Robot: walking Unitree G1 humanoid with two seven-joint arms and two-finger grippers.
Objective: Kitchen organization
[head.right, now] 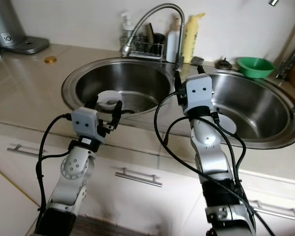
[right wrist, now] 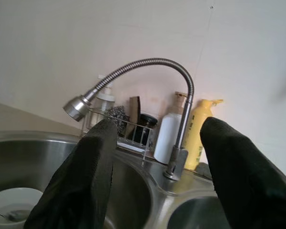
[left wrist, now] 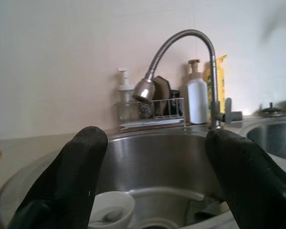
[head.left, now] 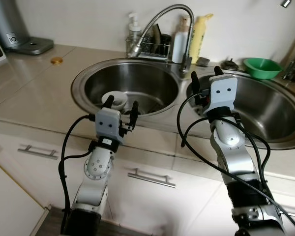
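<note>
- I am holding my left gripper (head.left: 122,106) wide open over the near edge of the left sink (head.left: 152,73).
- A white bowl (head.left: 115,100) is sitting inside that sink.
- I am holding my right gripper (head.left: 205,75) wide open, empty, near the tap (head.left: 162,19).

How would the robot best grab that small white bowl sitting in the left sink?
Probably by the rim of the small white bowl, coming down from above with the left gripper, one finger inside, one outside. It sits upright on the steel basin's floor, mouth up, so the thin edge is the easiest part to pinch.
</note>
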